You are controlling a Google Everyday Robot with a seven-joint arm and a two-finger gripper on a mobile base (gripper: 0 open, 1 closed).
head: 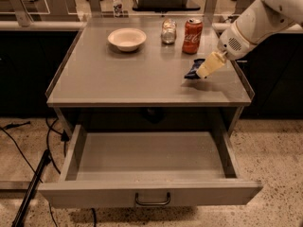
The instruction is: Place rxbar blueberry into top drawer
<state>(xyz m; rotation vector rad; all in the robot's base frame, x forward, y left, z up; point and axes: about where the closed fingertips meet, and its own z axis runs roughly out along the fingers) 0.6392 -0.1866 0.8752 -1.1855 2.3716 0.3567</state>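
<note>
My gripper (pixel 209 65) is at the rxbar blueberry (pixel 191 71), right tabletop; hold: cannot tell. Risk: weak grip drops it short of the top drawer (pixel 94 196).

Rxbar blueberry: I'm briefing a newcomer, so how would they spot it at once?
On the grey table above the open top drawer, look near the right edge, in front of the red can. The rxbar blueberry lies at the robot's cream hand: the only flat, dark-blue thing there.
</note>
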